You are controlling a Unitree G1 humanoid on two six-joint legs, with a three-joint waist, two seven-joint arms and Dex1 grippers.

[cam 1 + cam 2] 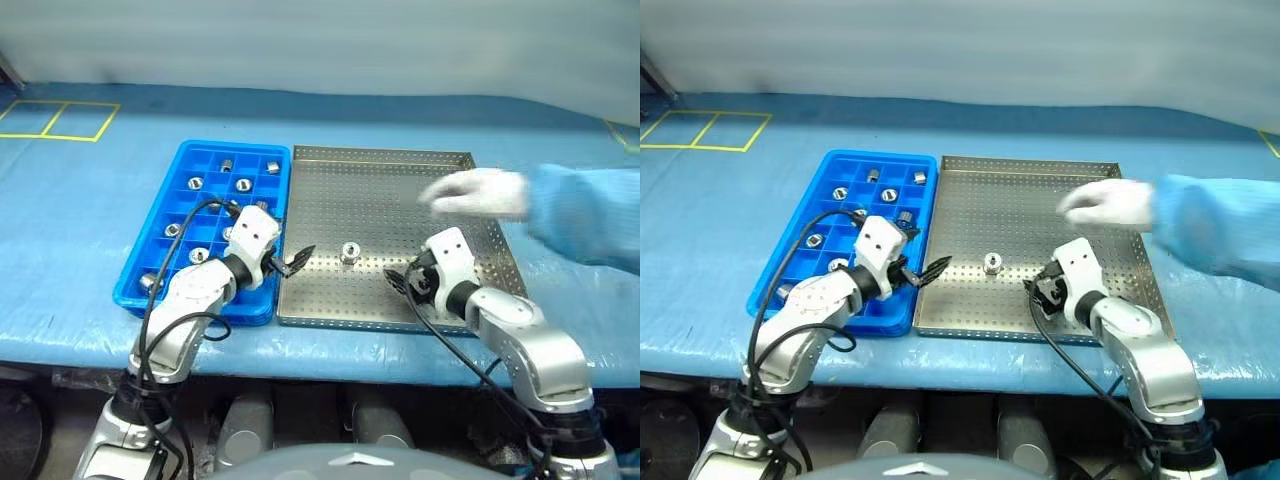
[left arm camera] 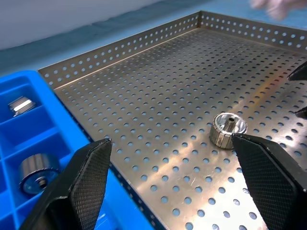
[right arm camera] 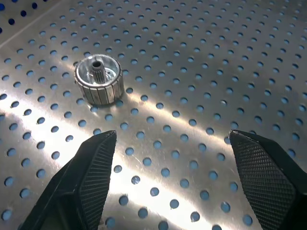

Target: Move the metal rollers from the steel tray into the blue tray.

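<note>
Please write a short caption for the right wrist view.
Open right end effector above steel tray, one metal roller ahead.

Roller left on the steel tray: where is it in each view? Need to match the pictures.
Left eye: roller near the steel tray middle, between both grippers.
Right eye: same spot, mid-tray.
Left wrist: right of centre, beside the left gripper finger.
Right wrist: upper left, beyond the right gripper.
Shared landmark: the tray's perforated floor.
</note>
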